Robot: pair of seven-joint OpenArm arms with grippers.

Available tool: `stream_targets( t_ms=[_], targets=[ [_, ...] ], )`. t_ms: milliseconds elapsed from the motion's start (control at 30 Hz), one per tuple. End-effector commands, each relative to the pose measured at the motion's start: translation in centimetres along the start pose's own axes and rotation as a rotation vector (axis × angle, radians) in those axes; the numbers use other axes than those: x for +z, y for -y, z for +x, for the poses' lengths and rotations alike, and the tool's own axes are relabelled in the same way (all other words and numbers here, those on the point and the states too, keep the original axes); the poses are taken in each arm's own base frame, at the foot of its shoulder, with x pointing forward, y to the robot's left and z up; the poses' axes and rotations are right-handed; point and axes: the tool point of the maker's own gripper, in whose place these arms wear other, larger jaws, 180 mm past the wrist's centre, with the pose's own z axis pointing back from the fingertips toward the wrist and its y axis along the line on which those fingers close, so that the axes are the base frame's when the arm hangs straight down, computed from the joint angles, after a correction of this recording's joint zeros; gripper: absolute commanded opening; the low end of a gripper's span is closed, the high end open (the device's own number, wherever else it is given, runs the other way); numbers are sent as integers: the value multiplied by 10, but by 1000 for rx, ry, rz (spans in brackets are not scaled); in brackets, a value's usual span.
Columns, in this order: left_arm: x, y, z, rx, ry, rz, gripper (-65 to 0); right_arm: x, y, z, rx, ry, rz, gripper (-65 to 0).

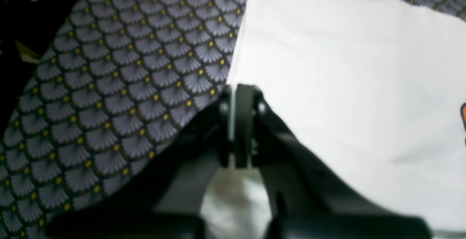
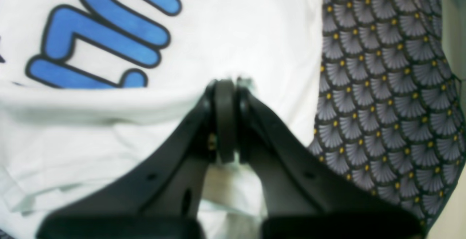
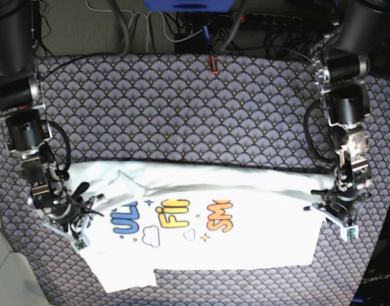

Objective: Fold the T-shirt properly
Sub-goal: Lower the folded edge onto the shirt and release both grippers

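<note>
My left gripper (image 1: 240,97) is pinched tight on a white edge of the T-shirt (image 1: 346,86); a sliver of cloth shows between the pads. My right gripper (image 2: 226,86) is clamped the same way on a cloth edge just beside the blue lettering (image 2: 105,39).

In the base view the left gripper (image 3: 338,197) sits near the table's right edge and the right gripper (image 3: 67,213) near the left edge. The T-shirt (image 3: 246,245) is stretched between them across the front half of the patterned tablecloth (image 3: 182,108), print up. A white band runs along its back edge from one grip to the other. It looks like a fold line, but the wrist views are too blurred to say how many layers each pinch holds.

To do this step well:
- Move both arms in sync, same height and same pace, so the edge stays straight.
- Keep light tension across; slack in the middle will wrinkle.
- Lay the edge down square to the shirt's side edge at the front before releasing.
- The loose flap at the front left corner could bunch.
</note>
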Motion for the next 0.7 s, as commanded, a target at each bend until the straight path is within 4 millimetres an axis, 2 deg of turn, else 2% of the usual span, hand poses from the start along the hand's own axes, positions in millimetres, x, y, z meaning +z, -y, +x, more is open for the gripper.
stream_targets(
  t_ms=[0, 167, 400, 567, 667],
  targets=[
    [0, -7, 30, 5, 74, 14, -645, 6, 17, 23, 0, 58, -33, -650],
    [-2, -9, 22, 11, 53, 16, -645, 6, 18, 23, -4, 55, -35, -650],
    [-4, -6, 33, 11, 67, 11, -640, 6, 19, 23, -2, 55, -36, -650],
    [-10, -5, 37, 30, 57, 8, -528, 7, 21, 25, -4, 60, -40, -650],
    [-10, -4, 36, 27, 55, 7, -507, 7, 22, 26, -4, 60, -41, -650]
  ],
)
